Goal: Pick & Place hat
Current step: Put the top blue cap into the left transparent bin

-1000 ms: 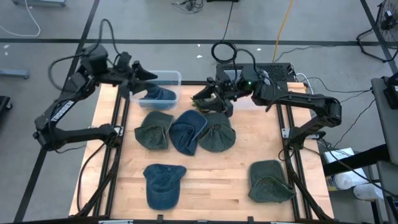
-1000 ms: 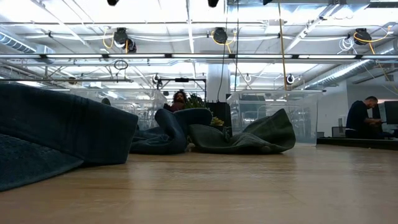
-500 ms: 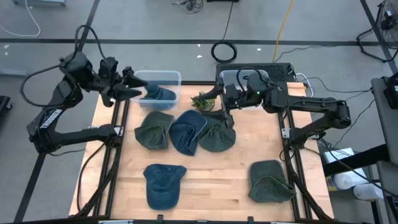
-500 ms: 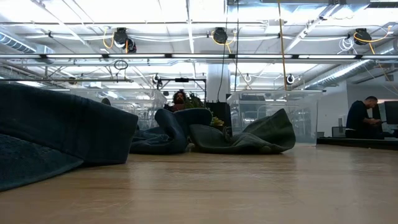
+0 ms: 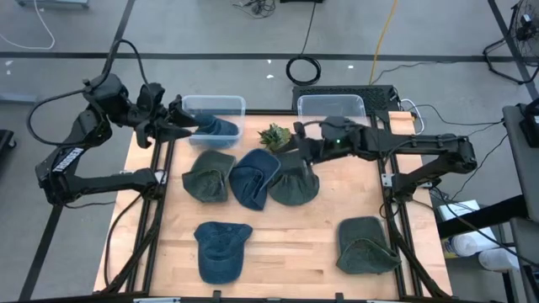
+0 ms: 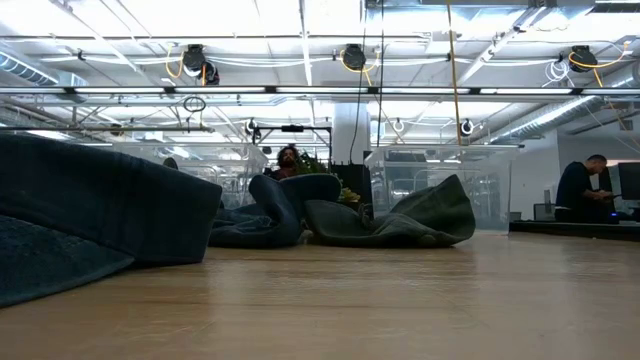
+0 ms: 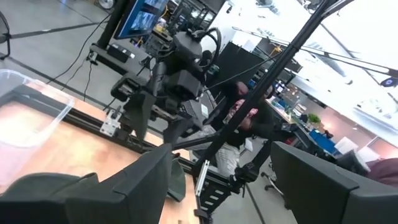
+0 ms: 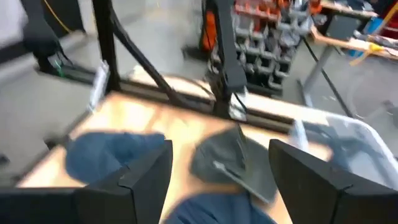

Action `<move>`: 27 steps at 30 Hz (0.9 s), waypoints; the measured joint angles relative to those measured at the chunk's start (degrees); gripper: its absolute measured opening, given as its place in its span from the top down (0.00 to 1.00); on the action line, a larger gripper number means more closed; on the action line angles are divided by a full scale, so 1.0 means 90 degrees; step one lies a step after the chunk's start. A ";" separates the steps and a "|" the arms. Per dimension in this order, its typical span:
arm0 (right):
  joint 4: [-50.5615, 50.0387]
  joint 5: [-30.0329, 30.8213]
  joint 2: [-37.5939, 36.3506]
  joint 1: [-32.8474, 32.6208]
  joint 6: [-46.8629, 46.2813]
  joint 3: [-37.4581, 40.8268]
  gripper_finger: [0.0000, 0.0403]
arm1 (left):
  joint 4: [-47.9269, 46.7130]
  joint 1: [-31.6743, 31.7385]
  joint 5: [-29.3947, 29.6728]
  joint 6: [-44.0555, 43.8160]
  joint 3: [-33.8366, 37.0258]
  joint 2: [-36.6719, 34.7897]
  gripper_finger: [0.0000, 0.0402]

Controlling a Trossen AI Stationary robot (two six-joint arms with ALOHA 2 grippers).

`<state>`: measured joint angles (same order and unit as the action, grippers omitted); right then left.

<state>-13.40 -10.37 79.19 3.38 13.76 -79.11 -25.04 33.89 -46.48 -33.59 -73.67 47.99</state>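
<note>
Left gripper (image 5: 187,126) hangs over the left bin (image 5: 226,104), fingers spread, nothing in them, blue hat (image 5: 217,128) inside the bin; three hats mid-table; right gripper (image 5: 296,151) open high above the green hat (image 5: 294,182).

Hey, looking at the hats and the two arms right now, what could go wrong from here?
The right gripper, jaws open, hangs over three hats that touch: the green hat, the blue hat and another green hat. A grasp may drag a neighbour along. The small plant sits close behind; the arm might knock it. The left bin already holds a hat, near the left gripper, so another could snag its rim.
</note>
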 joint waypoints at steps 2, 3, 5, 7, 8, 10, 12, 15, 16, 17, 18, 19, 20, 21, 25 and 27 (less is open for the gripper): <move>-0.0187 0.0213 0.0048 -0.0043 0.0251 0.0000 0.38 | -0.0001 0.0000 0.0000 -0.0003 0.0000 0.0000 0.29; -0.0319 0.0336 0.0053 -0.0074 0.0394 0.0005 0.38 | -0.0002 0.0000 -0.0001 0.0008 0.0000 0.0000 0.29; -0.0316 0.0528 0.0102 -0.0137 0.0716 0.0009 0.38 | -0.0008 0.0000 -0.0002 0.0004 0.0000 0.0000 0.29; -0.0170 0.0657 0.0208 -0.0202 0.1043 -0.0012 0.38 | -0.0047 0.0002 -0.0001 -0.0005 0.0000 0.0000 0.29; -0.0224 0.0687 0.0232 -0.0243 0.1166 -0.0005 0.38 | -0.0084 0.0002 -0.0001 -0.0006 0.0000 0.0000 0.29; -0.0253 0.0674 0.0290 -0.0304 0.1303 0.0012 0.38 | -0.0145 0.0005 0.0000 -0.0008 0.0000 0.0000 0.29; -0.0055 0.0678 0.0447 -0.0343 0.1434 -0.0012 0.38 | -0.0208 0.0005 0.0000 0.0011 0.0000 0.0004 0.29; -0.0294 0.0676 0.0548 -0.0360 0.1528 0.0012 0.38 | -0.0240 0.0005 -0.0001 0.0048 0.0002 0.0043 0.29; -0.0217 0.0679 0.0627 -0.0380 0.1531 0.0012 0.38 | -0.0261 0.0005 0.0001 0.0047 0.0004 0.0054 0.29; -0.0070 0.0683 0.0717 -0.0384 0.1535 0.0000 0.38 | -0.0257 0.0005 0.0000 0.0047 0.0005 0.0072 0.29; -0.0038 0.0681 0.0759 -0.0386 0.1549 -0.0010 0.38 | -0.0254 0.0005 -0.0002 0.0046 0.0005 0.0078 0.29; -0.0122 0.0688 0.0771 -0.0388 0.1552 -0.0002 0.38 | -0.0262 0.0005 -0.0002 0.0045 0.0006 0.0078 0.29; -0.0188 0.0677 0.0779 -0.0391 0.1554 0.0009 0.38 | -0.0265 0.0005 -0.0002 0.0048 0.0005 0.0084 0.29; -0.0161 0.0677 0.0798 -0.0391 0.1574 0.0010 0.38 | -0.0262 0.0005 -0.0002 0.0061 0.0005 0.0093 0.29; -0.0188 0.0693 0.0979 -0.0391 0.1691 0.0001 0.38 | -0.0264 0.0005 -0.0002 0.0177 0.0007 0.0128 0.29; -0.0234 0.0700 0.0993 -0.0388 0.1696 0.0012 0.38 | -0.0273 0.0002 -0.0002 0.0191 0.0007 0.0132 0.29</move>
<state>-15.51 -4.08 88.12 -0.12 29.02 -79.00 -27.50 33.91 -46.50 -31.88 -73.60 49.18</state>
